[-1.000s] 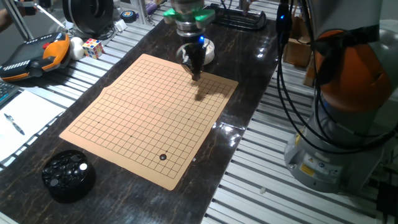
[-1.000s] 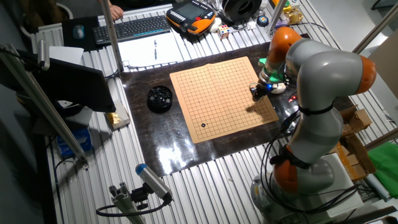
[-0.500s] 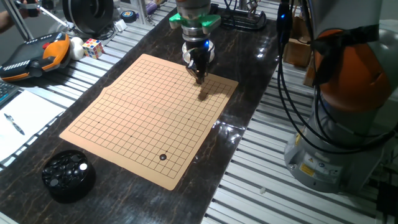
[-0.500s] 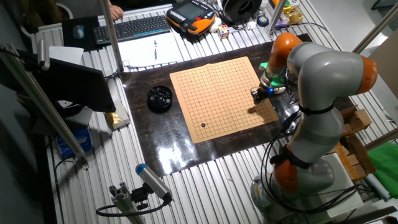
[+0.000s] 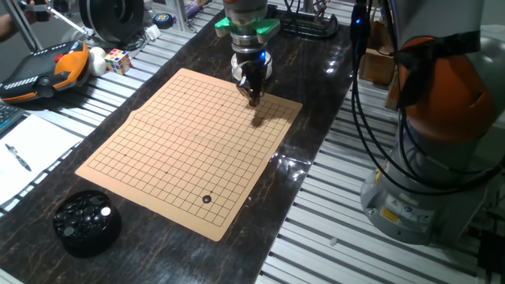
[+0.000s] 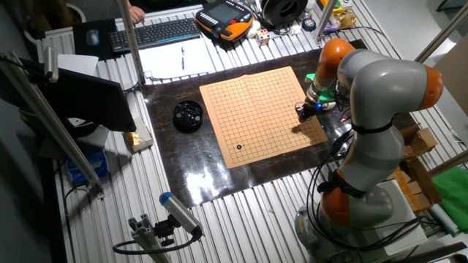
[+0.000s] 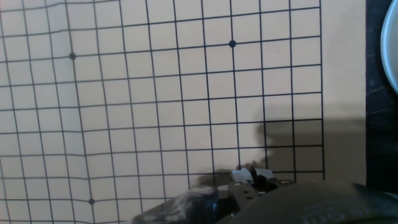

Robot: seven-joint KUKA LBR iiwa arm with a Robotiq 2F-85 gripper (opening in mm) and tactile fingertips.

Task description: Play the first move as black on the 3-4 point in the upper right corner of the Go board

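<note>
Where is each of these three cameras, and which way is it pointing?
One fixed view: raised, off one end of the dark table, looking down at a slant along the Go board; shows the gripper above the far corner and the arm's orange-grey base at right.
The other fixed view: high up, looking steeply down on the whole table; shows the whole bent arm.
Hand view: on the hand, looking down at grid lines; only a blurred part of the gripper shows at the bottom.
Both fixed views share the board, one black stone on it and the black bowl.

A Rubik's cube (image 5: 118, 60) sits by an orange teach pendant (image 5: 43, 69) (a pen (image 5: 17, 156) lies on paper (image 5: 28, 154)), keyboard (image 6: 162, 33) beyond.
</note>
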